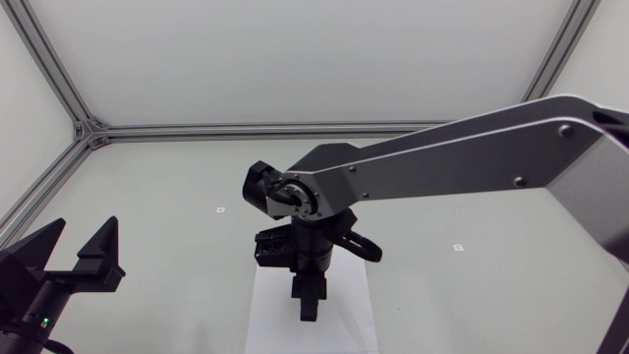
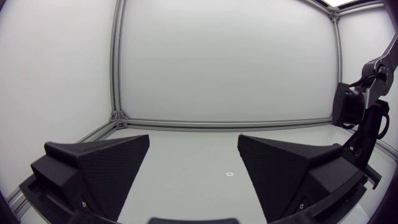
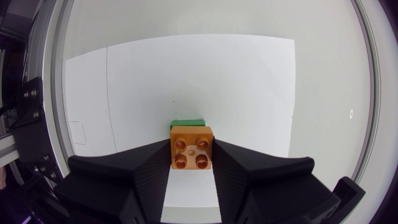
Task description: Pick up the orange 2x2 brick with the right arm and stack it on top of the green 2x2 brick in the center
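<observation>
Between the matte black wedge fingers of the right pincer (image 3: 191,155), clamped from both sides, sits the glossy orange 2x2 brick (image 3: 191,144), its round studs facing the camera. The green 2x2 brick (image 3: 187,122) shows as a thin edge just beyond it, on a flat white sheet (image 3: 249,93). The left pincer (image 1: 81,228) stands apart.

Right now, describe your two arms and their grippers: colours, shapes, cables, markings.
The right arm has broad silver-grey links with dark screw heads and black joints; a black cable loops at its wrist. The right gripper is matte black with two broad wedge fingers. The left gripper is the same, its pads finely textured; a small green light glows on its base.
</observation>
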Action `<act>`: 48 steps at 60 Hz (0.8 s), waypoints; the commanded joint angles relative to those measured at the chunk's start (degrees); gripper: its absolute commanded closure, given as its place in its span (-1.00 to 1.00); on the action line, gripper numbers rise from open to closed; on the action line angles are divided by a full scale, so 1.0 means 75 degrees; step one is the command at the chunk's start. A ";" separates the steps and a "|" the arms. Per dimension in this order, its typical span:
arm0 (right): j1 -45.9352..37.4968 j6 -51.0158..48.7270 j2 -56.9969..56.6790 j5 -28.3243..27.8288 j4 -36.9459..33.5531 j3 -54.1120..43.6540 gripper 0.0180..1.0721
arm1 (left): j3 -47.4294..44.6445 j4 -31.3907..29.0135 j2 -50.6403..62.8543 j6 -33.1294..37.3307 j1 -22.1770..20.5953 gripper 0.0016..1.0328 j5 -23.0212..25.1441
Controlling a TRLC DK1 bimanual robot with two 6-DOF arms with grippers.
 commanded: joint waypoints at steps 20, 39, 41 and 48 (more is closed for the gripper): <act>0.0155 0.0027 0.0277 0.0026 0.0004 -0.0453 0.42 | -0.0313 -0.0104 -0.0060 0.0097 0.0011 -0.92 0.0031; 0.0179 0.0050 0.0312 0.0038 0.0051 -0.0453 0.42 | -0.0313 -0.0115 -0.0060 0.0097 0.0011 -0.92 0.0031; 0.0167 0.0050 0.0336 0.0050 0.0039 -0.0453 0.42 | -0.0313 -0.0115 -0.0060 0.0097 0.0011 -0.92 0.0031; 0.0097 0.0062 0.0547 0.0132 -0.0090 -0.0383 0.42 | -0.0313 -0.0115 -0.0060 0.0097 0.0011 -0.92 0.0031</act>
